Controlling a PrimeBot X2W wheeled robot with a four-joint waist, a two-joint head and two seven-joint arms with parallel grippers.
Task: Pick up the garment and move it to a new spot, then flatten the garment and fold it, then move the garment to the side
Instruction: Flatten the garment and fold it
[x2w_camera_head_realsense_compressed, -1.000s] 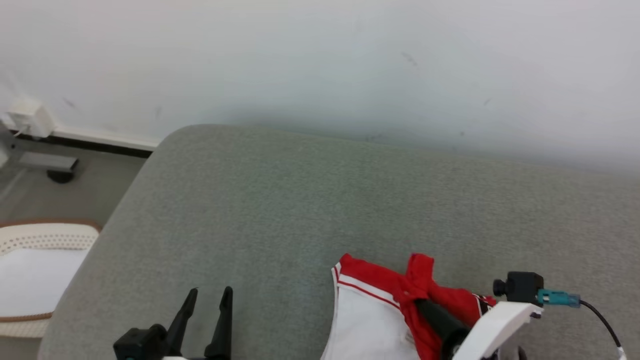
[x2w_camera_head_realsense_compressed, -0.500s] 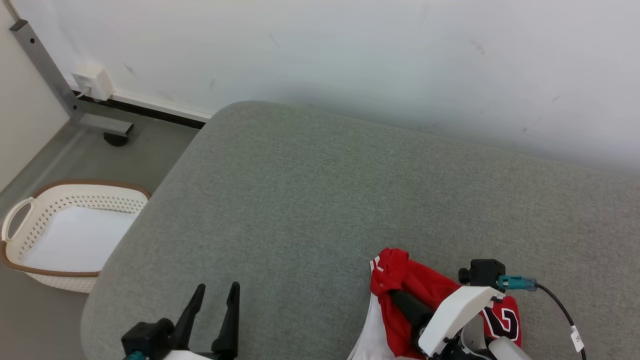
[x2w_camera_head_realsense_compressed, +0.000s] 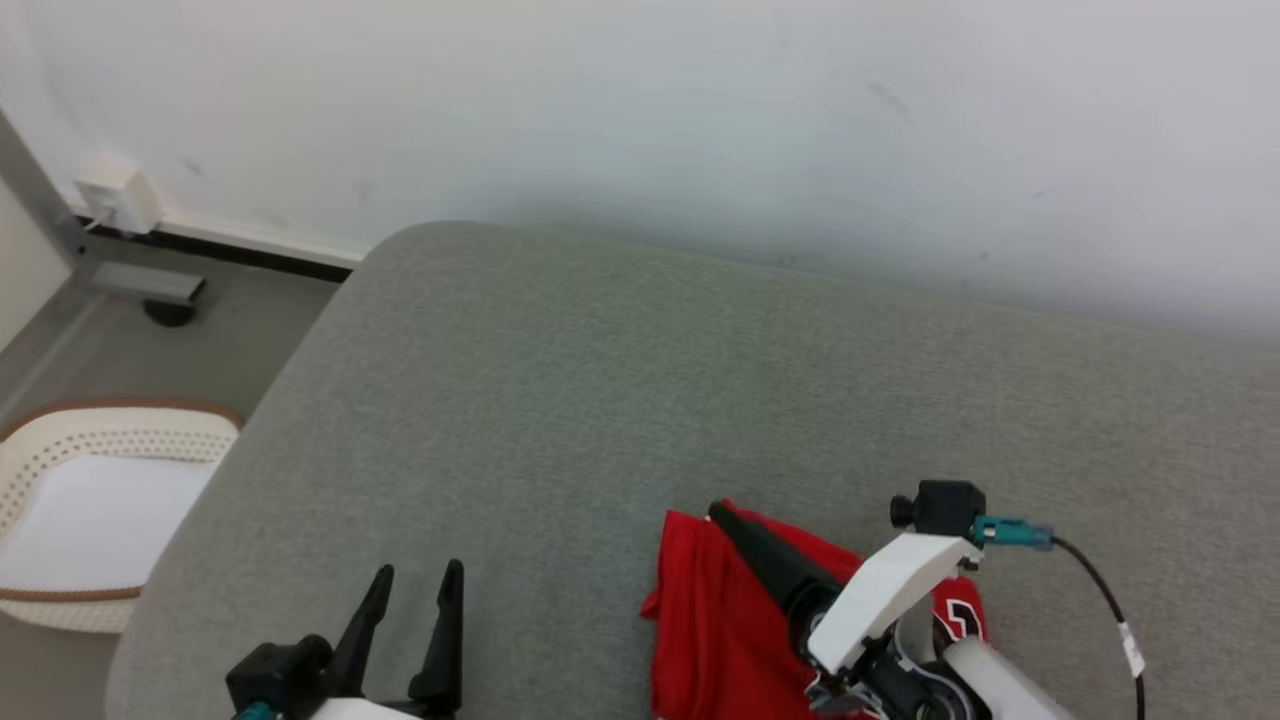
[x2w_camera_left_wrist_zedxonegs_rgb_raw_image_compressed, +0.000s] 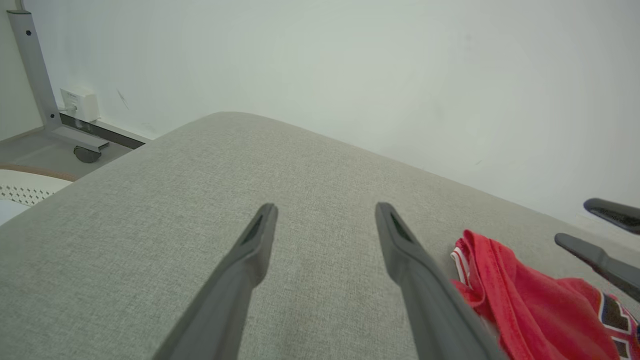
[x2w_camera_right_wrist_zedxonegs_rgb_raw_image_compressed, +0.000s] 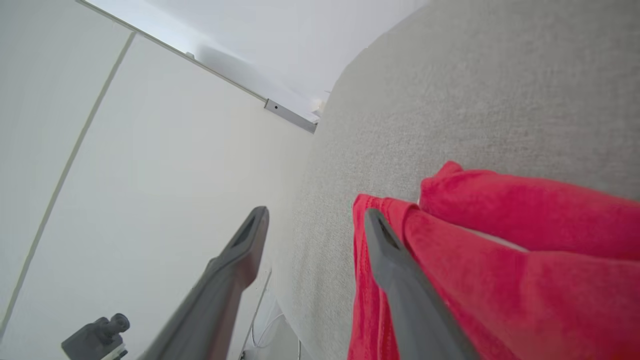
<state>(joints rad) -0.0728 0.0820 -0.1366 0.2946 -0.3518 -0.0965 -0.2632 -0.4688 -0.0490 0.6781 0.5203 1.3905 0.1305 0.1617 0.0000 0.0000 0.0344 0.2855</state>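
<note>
The garment (x2w_camera_head_realsense_compressed: 700, 620) is a red jersey with white trim and a dark number patch, lying folded on the grey cushion (x2w_camera_head_realsense_compressed: 600, 400) near its front edge. My right gripper (x2w_camera_head_realsense_compressed: 722, 518) sits over it, open. In the right wrist view its fingers (x2w_camera_right_wrist_zedxonegs_rgb_raw_image_compressed: 315, 214) stand apart with nothing between them, and one finger rests against the red cloth (x2w_camera_right_wrist_zedxonegs_rgb_raw_image_compressed: 525, 260). My left gripper (x2w_camera_head_realsense_compressed: 420, 570) is open at the lower left, above bare cushion. In the left wrist view its fingers (x2w_camera_left_wrist_zedxonegs_rgb_raw_image_compressed: 326, 207) are spread, the garment (x2w_camera_left_wrist_zedxonegs_rgb_raw_image_compressed: 525, 305) lies to their right, and the right gripper (x2w_camera_left_wrist_zedxonegs_rgb_raw_image_compressed: 572, 221) shows at the edge.
A white perforated basket (x2w_camera_head_realsense_compressed: 60, 440) stands on the floor left of the cushion. A grey metal leg with a caster (x2w_camera_head_realsense_compressed: 150, 290) and a small white wall box (x2w_camera_head_realsense_compressed: 110, 195) are at the back left. A pale wall runs behind the cushion.
My right gripper has opened and let go of the red garment, which now lies folded over with its white side hidden. The head camera has shifted. The left gripper stays open.
</note>
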